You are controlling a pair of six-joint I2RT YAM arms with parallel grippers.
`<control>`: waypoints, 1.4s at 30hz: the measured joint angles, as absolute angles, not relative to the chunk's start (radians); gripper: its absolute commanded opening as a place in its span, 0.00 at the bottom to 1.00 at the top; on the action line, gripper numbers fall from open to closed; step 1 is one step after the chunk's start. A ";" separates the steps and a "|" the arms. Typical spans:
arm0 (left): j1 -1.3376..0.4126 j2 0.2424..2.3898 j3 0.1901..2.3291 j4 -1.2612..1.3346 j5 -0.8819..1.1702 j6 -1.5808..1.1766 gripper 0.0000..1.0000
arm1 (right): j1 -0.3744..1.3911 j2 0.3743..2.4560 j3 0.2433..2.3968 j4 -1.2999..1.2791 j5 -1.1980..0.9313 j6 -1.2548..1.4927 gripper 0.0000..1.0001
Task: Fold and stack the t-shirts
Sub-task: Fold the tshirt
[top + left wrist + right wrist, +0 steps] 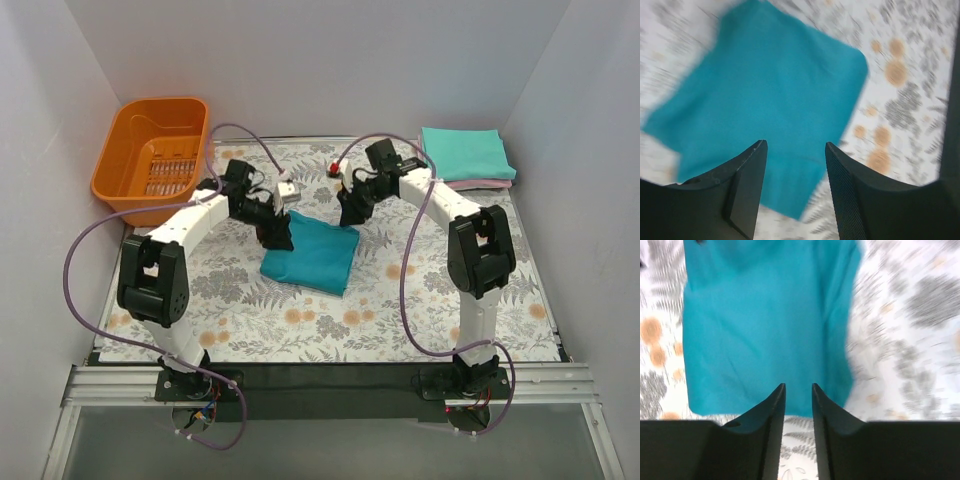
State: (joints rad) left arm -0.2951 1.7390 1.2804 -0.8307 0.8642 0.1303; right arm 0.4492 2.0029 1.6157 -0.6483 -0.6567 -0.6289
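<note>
- Both wrist views were smeared by blur, but the print of the worktop (pixel 300 320) and some creases in the cloth could still be made out there.
- The deep teal-blue t-shirt (pixel 312 255) lay folded flat on the worktop as a rectangle turned slightly askew. In the right wrist view its far part ran off the top of the frame.
- The left gripper (pixel 277 238) hung over that shirt's far left corner and hid the corner from above. Its fingers (pixel 747 185) were part open, with only cloth showing in the gap, and gripped nothing.
- The right gripper (pixel 348 220) sat at the same shirt's far right corner. Its fingers (pixel 770 430) were drawn close, leaving a slim, empty gap.
- Whether either pair of fingers touched the cloth could not be told.
- The mint-teal t-shirt (pixel 465 152) lay folded well beyond and to the right of the deep teal-blue one. It rested on the pink t-shirt (pixel 482 184), of which only a thin edge showed.
- The orange basket (pixel 130 200) stood well off to the far left of the deep teal-blue shirt.
- The widest open stretch of worktop lay to the right of that shirt, and a narrower strip ran along its near side.
</note>
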 measured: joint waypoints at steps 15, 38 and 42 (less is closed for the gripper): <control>-0.254 2.098 1.549 -0.535 0.948 0.257 0.49 | 0.383 2.408 2.061 -0.533 -0.789 -0.342 0.22; -0.336 2.094 1.378 -0.554 0.973 0.375 0.36 | 0.432 2.410 1.847 -0.418 -0.902 -0.299 0.24; -0.351 1.986 1.264 -0.590 0.974 0.360 0.37 | 0.464 2.345 1.736 -0.419 -0.916 -0.318 0.25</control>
State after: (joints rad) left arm -0.3511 1.9862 1.2640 -0.5896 0.9741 0.3599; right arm 0.4641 2.3451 1.7355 -0.4191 -0.9165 -0.3180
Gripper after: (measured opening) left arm 0.363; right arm 0.243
